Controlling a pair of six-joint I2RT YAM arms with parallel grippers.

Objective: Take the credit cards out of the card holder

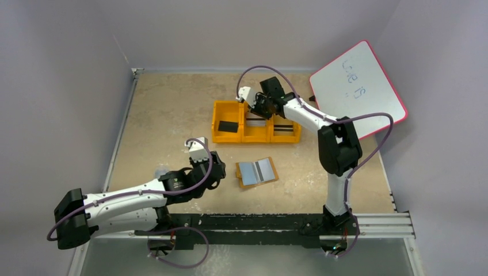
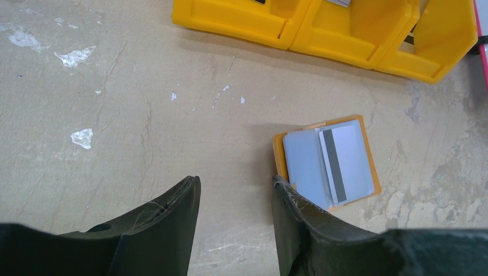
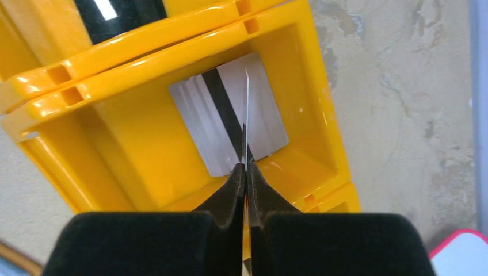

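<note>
Black, foam-faced fingers of the right tool are clenched on a thin credit card, seen edge-on as a pale sliver. Beneath it is the middle compartment of a glossy orange-yellow plastic tray, where a second card, silvery with a black stripe, lies flat on the bottom. The tray's left compartment holds a thin black card.

Nearer the arm bases, the left tool hangs over the mottled beige desk. Its dark, scuffed, curved fingers stand apart with nothing between them. Just to its right the card holder lies open and flat on the desk, a tan rectangle with smooth blue-grey pockets. Another card, pale with a dark stripe, rests on the holder's right half.
</note>
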